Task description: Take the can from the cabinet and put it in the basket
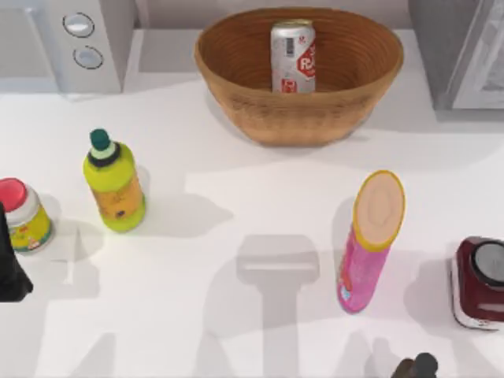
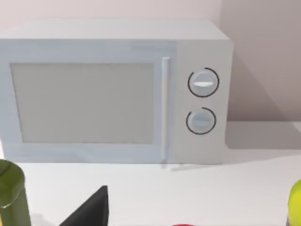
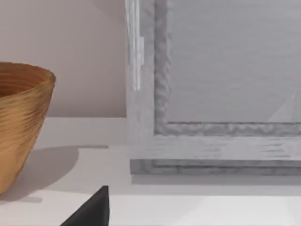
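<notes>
Can [image 1: 293, 56]: upright inside the basket [image 1: 236, 94], near its back wall; task looks done.
Cabinet [image 1: 461, 55]: back right corner, door apparently closed.
Left gripper [image 1: 9, 264]: parked at the left table edge beside a red-lidded jar [image 1: 24, 214]; jaw state cannot be told.
Right gripper [image 1: 416, 367]: out of the top view; jaw state cannot be told.
Open room: bare centre between the green bottle [image 1: 115, 183] and pink tube [image 1: 370, 240].

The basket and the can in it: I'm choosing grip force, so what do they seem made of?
The basket looks like woven wicker, matte orange-brown, with fine ribbed rings. The can looks like thin metal, silvery with a sheen and a red printed label.
</notes>
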`<action>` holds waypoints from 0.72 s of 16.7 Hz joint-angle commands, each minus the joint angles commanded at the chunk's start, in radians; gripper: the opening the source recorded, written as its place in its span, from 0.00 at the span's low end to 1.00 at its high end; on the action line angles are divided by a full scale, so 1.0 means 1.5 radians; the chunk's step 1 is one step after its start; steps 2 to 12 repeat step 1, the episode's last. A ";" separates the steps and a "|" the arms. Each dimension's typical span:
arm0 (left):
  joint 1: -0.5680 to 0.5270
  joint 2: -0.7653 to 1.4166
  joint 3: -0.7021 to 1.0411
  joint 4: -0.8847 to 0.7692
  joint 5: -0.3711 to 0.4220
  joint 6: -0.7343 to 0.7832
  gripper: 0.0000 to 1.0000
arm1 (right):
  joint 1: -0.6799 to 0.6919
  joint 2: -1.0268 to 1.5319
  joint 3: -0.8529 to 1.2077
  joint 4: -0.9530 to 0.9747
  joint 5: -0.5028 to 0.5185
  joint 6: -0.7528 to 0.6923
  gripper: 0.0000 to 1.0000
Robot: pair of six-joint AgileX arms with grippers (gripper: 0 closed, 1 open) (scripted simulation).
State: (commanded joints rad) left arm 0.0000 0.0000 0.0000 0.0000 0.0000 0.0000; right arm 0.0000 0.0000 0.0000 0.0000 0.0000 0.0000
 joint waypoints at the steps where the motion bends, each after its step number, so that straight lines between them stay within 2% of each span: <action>1: 0.000 0.000 0.000 0.000 0.000 0.000 1.00 | 0.000 0.000 0.000 0.000 0.000 0.000 1.00; 12: 0.000 0.000 0.000 0.000 0.000 0.000 1.00 | 0.000 0.000 0.000 0.000 0.000 0.000 1.00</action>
